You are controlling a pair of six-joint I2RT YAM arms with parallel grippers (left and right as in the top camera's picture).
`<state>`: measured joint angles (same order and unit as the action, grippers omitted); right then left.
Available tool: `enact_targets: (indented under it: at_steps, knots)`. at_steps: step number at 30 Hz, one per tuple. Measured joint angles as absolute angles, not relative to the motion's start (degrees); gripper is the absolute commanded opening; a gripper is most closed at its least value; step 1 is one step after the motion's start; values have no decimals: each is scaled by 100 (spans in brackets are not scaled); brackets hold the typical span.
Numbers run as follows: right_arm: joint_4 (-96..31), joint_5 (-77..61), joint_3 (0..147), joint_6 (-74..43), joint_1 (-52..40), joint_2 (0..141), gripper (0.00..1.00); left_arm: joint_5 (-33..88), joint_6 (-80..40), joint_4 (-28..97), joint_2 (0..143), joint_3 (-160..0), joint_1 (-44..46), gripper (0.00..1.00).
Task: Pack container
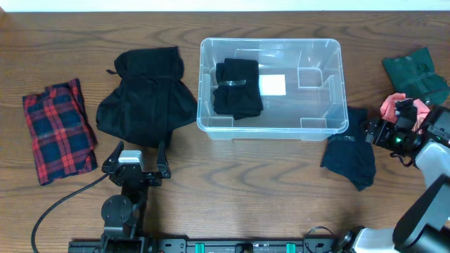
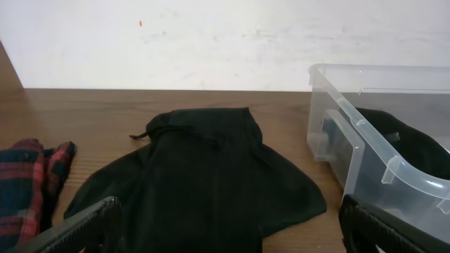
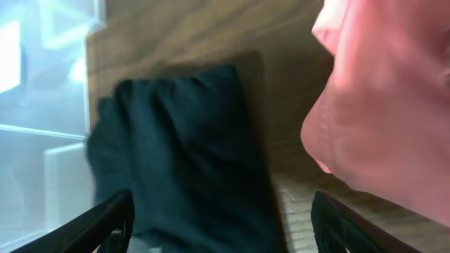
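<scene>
- left gripper [image 1: 138, 158]: fingers spread wide, empty, just short of the black garment [image 1: 146, 95]
- right gripper [image 3: 219, 211]: fingers apart, nothing held, over a dark cloth [image 3: 183, 154] by the pink one [image 3: 383, 105]
- container [image 1: 344, 91] sits mid-surface beyond, folded black cloth [image 1: 238, 88] inside

Jaws wide on left end effector [image 1: 140, 149], arm tucked near base; right end effector [image 1: 371, 131] spread, empty.
</scene>
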<state>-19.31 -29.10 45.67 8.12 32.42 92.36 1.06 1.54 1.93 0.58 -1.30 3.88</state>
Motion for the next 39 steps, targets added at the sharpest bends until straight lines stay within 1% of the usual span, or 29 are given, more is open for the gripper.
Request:
enact_targets:
  at_steps: [3,6,7,10,11,14,16,17,19,22,30,39]
  knots:
    - [-1887,-2908,4567,867,3242,9529,77,106,154,193,58,-130,388,98]
    - [-1822,-2976,4584,945,3245,9776,72,106,154,193,58,-130,388,98]
    - [-1804,-2987,4613,985,3242,9819,69,104,154,193,58,-130,388,98]
    - [-1761,-3094,4687,1081,3242,9961,53,104,154,193,58,-130,388,98]
    - [-1747,-3131,4707,1100,3242,10012,52,106,154,193,58,-130,388,98]
    - [-1745,-3225,4731,1103,3242,10077,54,106,154,196,58,-130,388,98]
    - [-1750,-3267,4731,1098,3242,10079,66,106,154,193,58,-130,388,98]
    - [-1758,-3297,4733,1116,3242,10079,69,106,154,193,58,-130,388,98]
    - [-1859,-3356,4770,1133,3236,10075,72,104,154,193,58,-130,388,98]
    - [-2182,-3280,4906,1153,3203,10077,72,106,154,193,58,-130,388,98]
    - [-3006,-2541,5280,1151,2991,10088,73,106,154,193,58,-130,388,98]
    - [-3181,-1817,5428,1173,2556,10088,74,104,154,193,58,-130,388,98]
